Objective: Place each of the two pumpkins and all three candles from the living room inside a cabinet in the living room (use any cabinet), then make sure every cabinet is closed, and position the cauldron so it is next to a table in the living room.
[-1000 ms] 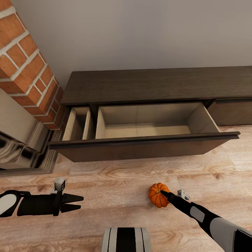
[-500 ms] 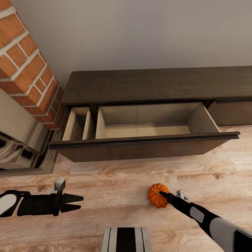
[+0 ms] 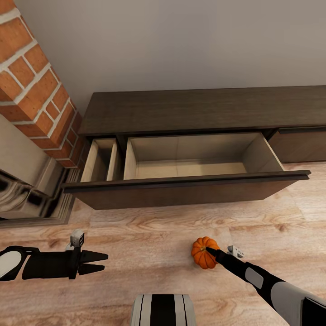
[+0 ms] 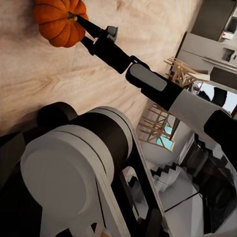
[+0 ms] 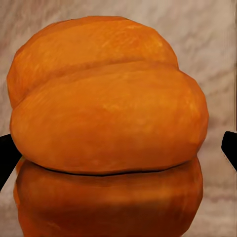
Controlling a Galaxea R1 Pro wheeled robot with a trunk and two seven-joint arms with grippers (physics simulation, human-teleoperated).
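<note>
The cabinet point(image 3: 199, 111) has its wide drawer point(image 3: 190, 174) pulled out, with nothing visible inside, so stowing is not done. One pumpkin point(image 3: 204, 252) sits between the right gripper point(image 3: 212, 251) jaws, seemingly pinched. The left gripper point(image 3: 97, 262) is slightly spread, holding nothing.

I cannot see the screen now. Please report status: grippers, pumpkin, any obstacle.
Right gripper at pumpkin, grip unclear. Left gripper open, idle. Cabinet drawer open ahead, path clear.

Matt wood-grain cabinet point(image 3: 190, 108), brick pillar point(image 3: 36, 86)
</note>
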